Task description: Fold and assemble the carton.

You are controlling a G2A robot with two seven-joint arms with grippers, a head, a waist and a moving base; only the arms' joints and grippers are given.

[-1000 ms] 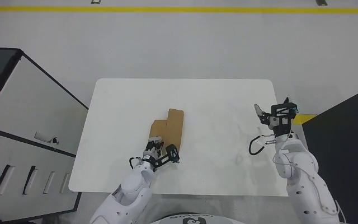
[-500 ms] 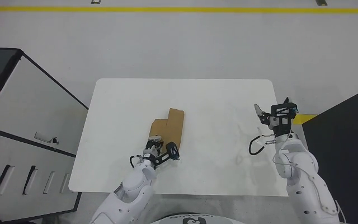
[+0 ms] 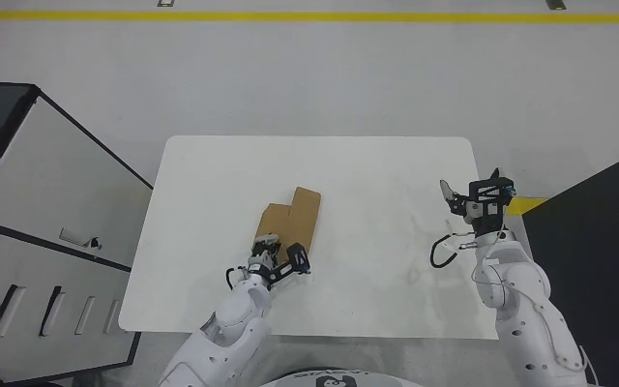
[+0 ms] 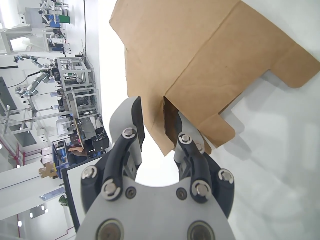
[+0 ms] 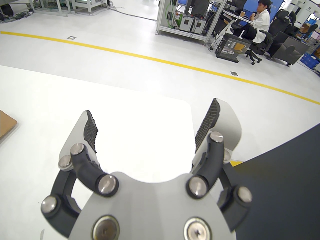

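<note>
While half-hidden, end effector (image 4: 156, 111) seemingly on carton (image 4: 190, 43)

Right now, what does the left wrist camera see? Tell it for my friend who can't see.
The left claw is partly open around the near flap of a flattened brown cardboard carton, one finger on each side. The carton, not yet folded up, spreads away from the claw over a white table.

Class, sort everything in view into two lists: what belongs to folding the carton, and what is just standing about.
Belongs to the job:
carton, flattened
left tool, partly open around a carton flap
right tool, open and empty
table, the work surface

Just standing about:
grey cabinet beside the table
yellow floor line
</note>
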